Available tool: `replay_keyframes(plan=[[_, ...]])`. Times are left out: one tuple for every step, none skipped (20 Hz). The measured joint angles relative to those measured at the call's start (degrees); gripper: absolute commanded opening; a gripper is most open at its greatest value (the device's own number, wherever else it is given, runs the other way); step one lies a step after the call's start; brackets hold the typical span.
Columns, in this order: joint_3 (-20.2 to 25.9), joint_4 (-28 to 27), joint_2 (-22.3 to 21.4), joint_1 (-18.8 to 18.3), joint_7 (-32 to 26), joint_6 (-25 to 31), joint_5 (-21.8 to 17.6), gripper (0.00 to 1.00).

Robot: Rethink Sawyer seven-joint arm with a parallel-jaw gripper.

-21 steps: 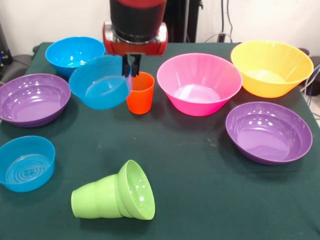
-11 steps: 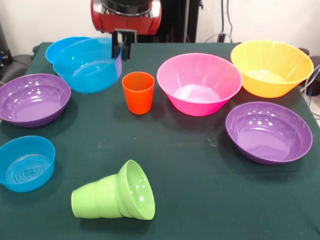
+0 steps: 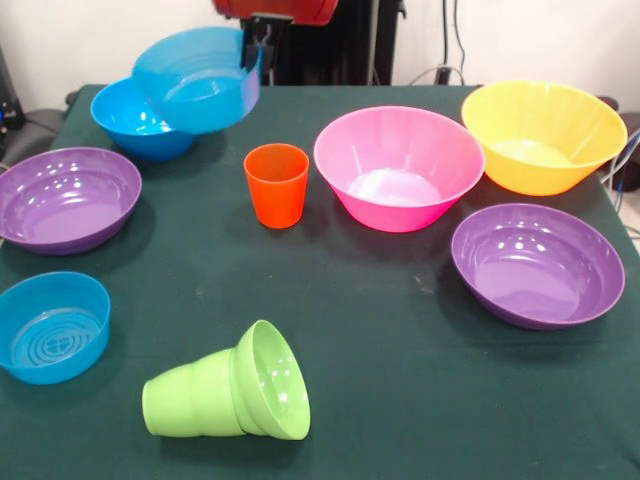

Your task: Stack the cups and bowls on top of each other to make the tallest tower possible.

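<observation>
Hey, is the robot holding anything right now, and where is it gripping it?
Yes. The gripper holds a blue bowl by its rim, lifted and tilted above the table.

The arm [image 3: 275, 8] shows only its lowest section at the top edge: a rounded, glossy red housing. Below the housing hangs the gripper [image 3: 262, 35], a narrow black fitting with slim black jaws. No cables, screws or markings can be made out on either part.
</observation>
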Motion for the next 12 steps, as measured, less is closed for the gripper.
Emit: replay_keyframes(plan=[[-0.45, 0.78, -0.32, 0.47, 0.22, -0.01, 0.0, 0.0], [-0.82, 1.55, -0.64, 0.91, 0.47, -0.02, 0.01, 0.0], [-1.6, 3.25, -1.25, 1.86, 1.14, -0.31, 0.05, 0.0], [-1.94, 4.12, -1.53, 2.32, 1.55, -0.63, 0.06, 0.0], [-2.07, 4.47, -1.64, 2.51, 1.73, -0.79, 0.05, 0.0], [-2.71, 6.0, -2.04, 3.3, 2.67, -1.85, 0.07, 0.0], [-2.92, 6.36, -2.06, 3.49, 2.99, -2.24, 0.08, 0.0], [-3.2, 6.77, -2.02, 3.74, 3.43, -2.8, 0.07, 0.0], [-3.41, 7.02, -1.95, 3.9, 3.77, -3.21, 0.08, 0.0], [-3.65, 7.31, -1.82, 4.08, 4.2, -3.84, 0.07, 0.0], [-3.97, 7.63, -1.54, 4.28, 4.84, -4.9, 0.07, 0.0], [-4.13, 7.78, -1.35, 4.37, 5.25, -5.6, 0.07, 0.0]])
